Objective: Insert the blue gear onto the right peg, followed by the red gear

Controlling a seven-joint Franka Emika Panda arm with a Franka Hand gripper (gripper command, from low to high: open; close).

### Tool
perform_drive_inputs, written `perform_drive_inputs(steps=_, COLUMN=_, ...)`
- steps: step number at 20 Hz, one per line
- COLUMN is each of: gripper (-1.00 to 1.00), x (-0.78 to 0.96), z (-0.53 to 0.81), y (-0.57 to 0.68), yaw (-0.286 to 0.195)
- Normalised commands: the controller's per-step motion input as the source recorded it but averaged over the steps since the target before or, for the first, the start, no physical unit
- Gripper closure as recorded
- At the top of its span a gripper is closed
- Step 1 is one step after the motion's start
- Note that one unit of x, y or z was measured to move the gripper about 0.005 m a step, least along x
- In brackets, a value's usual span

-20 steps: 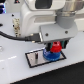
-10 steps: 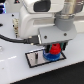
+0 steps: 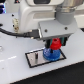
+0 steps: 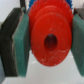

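Red gear (image 4: 48,40) clamped between jaws, higher than before, above blue gear (image 3: 51,55) on plate (image 3: 34,59).

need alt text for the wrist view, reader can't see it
A red gear fills the close-up, gripped on either side by the gripper's teal-padded fingers, its dark centre hole facing the camera. A sliver of the blue gear shows at its edge, with a pale surface beyond.
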Motion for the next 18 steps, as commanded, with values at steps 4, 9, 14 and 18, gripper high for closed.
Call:
perform_drive_inputs(steps=4, gripper=1.00, x=0.15, z=-0.07, y=-0.06, yaw=0.000)
perform_drive_inputs(steps=9, gripper=1.00, x=0.21, z=-0.10, y=-0.06, yaw=0.000)
perform_drive_inputs(steps=14, gripper=1.00, x=0.21, z=-0.11, y=-0.04, yaw=0.000)
perform_drive_inputs(steps=18, gripper=1.00, x=0.18, z=-0.16, y=-0.08, yaw=0.000)
